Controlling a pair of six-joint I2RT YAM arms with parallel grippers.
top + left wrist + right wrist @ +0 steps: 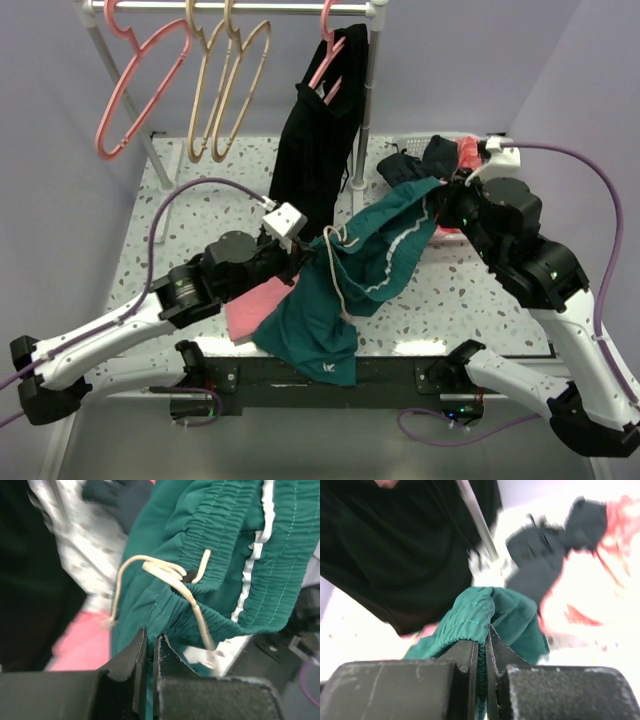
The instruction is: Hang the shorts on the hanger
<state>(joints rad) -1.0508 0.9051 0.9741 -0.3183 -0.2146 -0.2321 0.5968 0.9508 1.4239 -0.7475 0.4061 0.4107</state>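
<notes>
Left fingers (131, 667) and right fingers (465, 662) each clench the waistband edge of the shorts (380, 250), stretched between them. The hem droops over the tabletop's (170, 230) near edge.

Your rail (290, 8) holds a pink hanger (104, 148) at left and a black garment (315, 150) at right, while the bench (470, 300) carries a pink cloth (255, 305) in front and dark cloth (405, 168) and red cloth (468, 152) far right.
</notes>
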